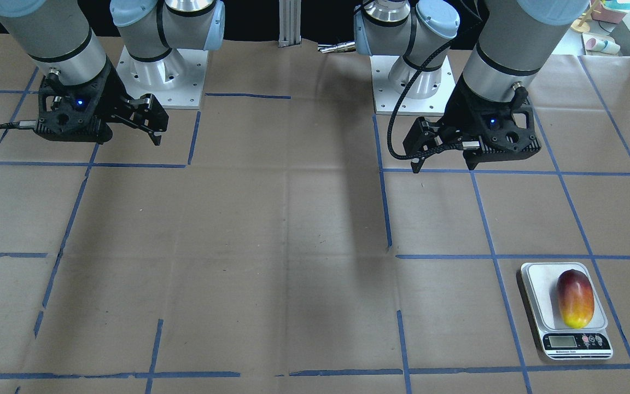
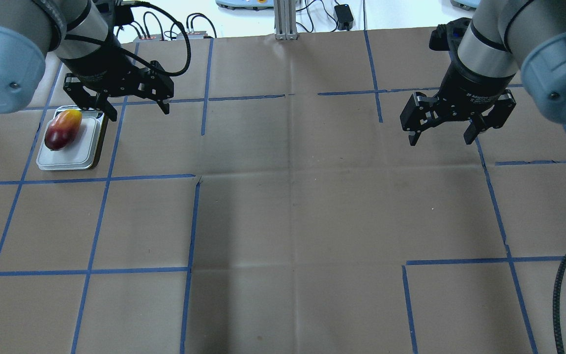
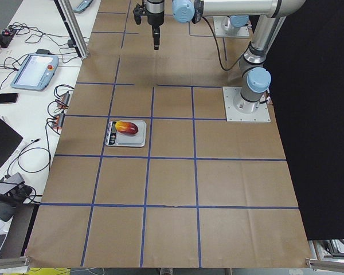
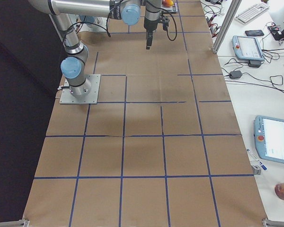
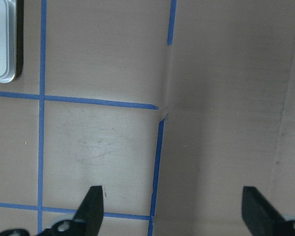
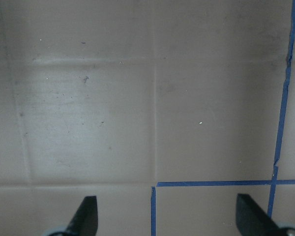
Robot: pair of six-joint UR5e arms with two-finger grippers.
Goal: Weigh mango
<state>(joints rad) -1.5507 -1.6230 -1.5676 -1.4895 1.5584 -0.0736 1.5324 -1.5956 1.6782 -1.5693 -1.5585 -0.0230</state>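
The mango point(image 1: 575, 298), dark red fading to yellow, lies lengthwise on the platform of the white scale point(image 1: 536, 284), which has its display toward the operators' side. In the overhead view the mango point(image 2: 63, 129) and scale point(image 2: 84, 150) are at the far left. My left gripper point(image 2: 139, 113) is open and empty, raised just right of the scale. The left wrist view shows it open point(image 5: 172, 201), with a scale corner point(image 5: 2, 44) at top left. My right gripper point(image 2: 440, 141) is open and empty above the table's right side, and shows open in the right wrist view point(image 6: 167, 206).
Brown paper with a grid of blue tape point(image 2: 192, 221) covers the table. An aluminium post point(image 2: 285, 19) stands at the far edge. The two arm bases point(image 1: 162, 71) point(image 1: 410, 82) sit on plates. Teach pendants point(image 4: 247, 47) and cables lie on side benches.
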